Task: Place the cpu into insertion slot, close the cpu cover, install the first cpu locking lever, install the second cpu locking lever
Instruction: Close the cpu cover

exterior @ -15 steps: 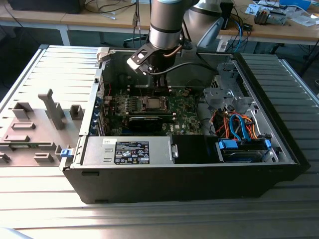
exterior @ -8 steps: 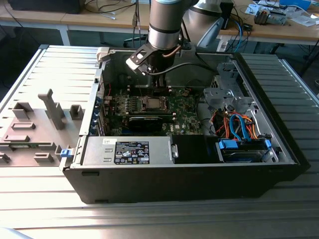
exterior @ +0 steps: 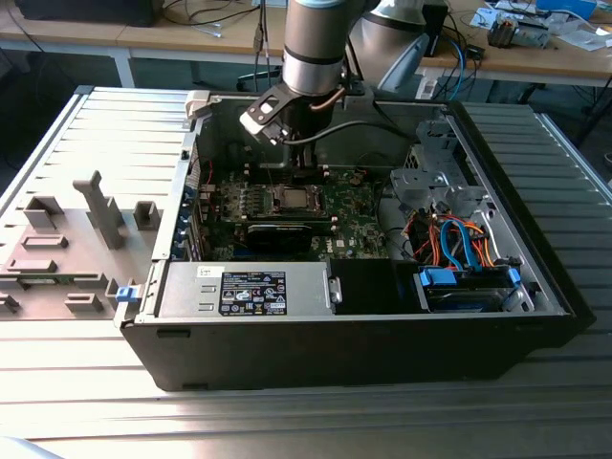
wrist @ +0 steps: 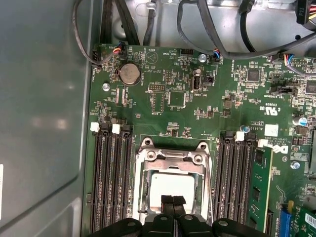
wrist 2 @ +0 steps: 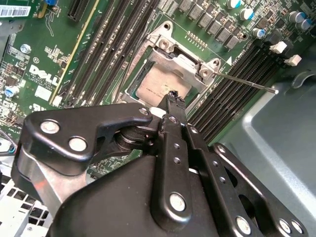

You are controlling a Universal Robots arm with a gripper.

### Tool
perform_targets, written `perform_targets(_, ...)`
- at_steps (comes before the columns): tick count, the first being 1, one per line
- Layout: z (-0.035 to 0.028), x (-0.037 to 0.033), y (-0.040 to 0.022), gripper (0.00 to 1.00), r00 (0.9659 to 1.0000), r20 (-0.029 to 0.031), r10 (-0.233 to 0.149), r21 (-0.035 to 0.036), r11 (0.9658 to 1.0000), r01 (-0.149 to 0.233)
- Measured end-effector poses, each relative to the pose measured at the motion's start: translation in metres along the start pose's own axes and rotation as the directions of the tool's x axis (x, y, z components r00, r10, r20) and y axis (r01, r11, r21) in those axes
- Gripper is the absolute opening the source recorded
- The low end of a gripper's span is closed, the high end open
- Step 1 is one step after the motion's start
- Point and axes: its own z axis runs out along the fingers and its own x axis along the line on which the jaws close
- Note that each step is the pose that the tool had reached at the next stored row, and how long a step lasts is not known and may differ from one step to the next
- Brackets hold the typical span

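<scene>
Judging by the layout, the step in hand was closing the cover, probably almost finished. In the exterior view, from its left: grey plastic fixture blocks (exterior: 72, 239) lay outside the open black computer case (exterior: 382, 354). Mid-case, the black two-finger gripper (exterior: 298, 177) hung over the square silver-rimmed insertion slot (exterior: 278, 201). Orange and blue cables (exterior: 457, 244) sat toward that view's right.

In the first wrist view, long black memory slots (wrist: 111, 177) flanked the socket. The small flat silver-grey square cpu (wrist: 170, 182) sat in it, and the thin silver metal frame cpu cover (wrist: 174, 167) apparently lay down around it. The jaws were pressed together, gripping nothing, with the tips at the cover's near edge; touching or just above, I couldn't tell.

The second wrist view added a thin silver wire locking lever (wrist 2: 247, 83) sticking out free over the memory slots, so likely unlatched. The first wrist view added the round silver coin battery (wrist: 130, 73).

The next move likely called for a firm push on the frame, with the tips kept off the chip face.
</scene>
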Motion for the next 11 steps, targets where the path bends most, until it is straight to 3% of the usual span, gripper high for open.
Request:
perform_targets(5, 0.006, 0.0003, -0.0036, 0.11, 1.0, 0.0002, 0.0, 0.0001, 1.0, 0.0)
perform_targets(11, 0.0081, 0.0005, -0.0066, 0.11, 1.0, 0.0002, 0.0, 0.0001, 1.0, 0.0)
